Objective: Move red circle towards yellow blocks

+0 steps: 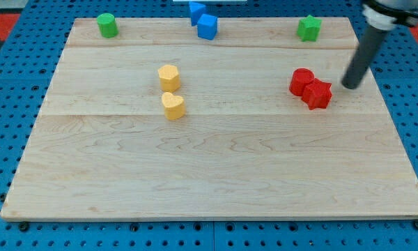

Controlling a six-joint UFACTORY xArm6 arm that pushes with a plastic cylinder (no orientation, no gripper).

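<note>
The red circle (301, 81) sits on the wooden board (216, 174) at the view's right, touching a red star-shaped block (318, 94) on its lower right. Two yellow blocks lie left of centre: a yellow hexagon (168, 77) above a yellow heart (173, 106). My tip (350, 86) is on the board just right of the red star, a short gap away, and further right of the red circle. The rod slants up to the view's top right.
A green cylinder (107, 25) is at the top left. Two blue blocks (203, 21) lie at the top centre. A green star (308, 28) is at the top right. Blue pegboard surrounds the board.
</note>
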